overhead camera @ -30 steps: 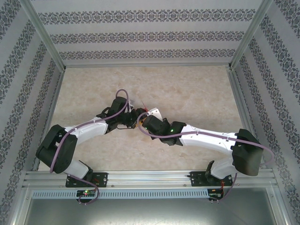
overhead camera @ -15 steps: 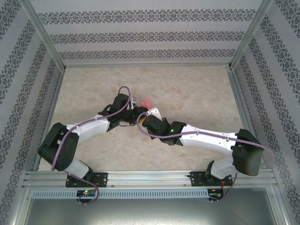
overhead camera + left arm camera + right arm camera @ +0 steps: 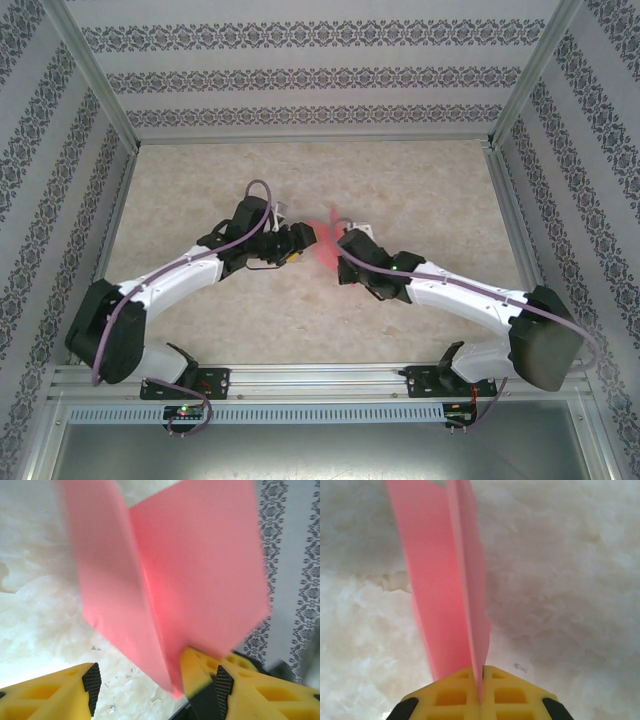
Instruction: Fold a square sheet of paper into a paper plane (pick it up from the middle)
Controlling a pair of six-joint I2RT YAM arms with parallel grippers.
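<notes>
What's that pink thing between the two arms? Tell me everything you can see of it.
It is a thin, plain pink paper, matte, folded lengthwise along one sharp crease into two flat flaps that spread apart in a narrow V. The right gripper is shut on one end at the crease, and the paper juts out from it. The left gripper stands open around that end; whether it touches the paper is unclear. The paper's edges look blurred.

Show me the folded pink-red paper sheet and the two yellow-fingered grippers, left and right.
folded pink-red paper sheet point(image 3: 445, 580): right wrist view, its broad left flap.
left gripper point(image 3: 140, 685): left wrist view, gap between its open fingers.
right gripper point(image 3: 481, 680): right wrist view, where its fingers pinch the sheet.
</notes>
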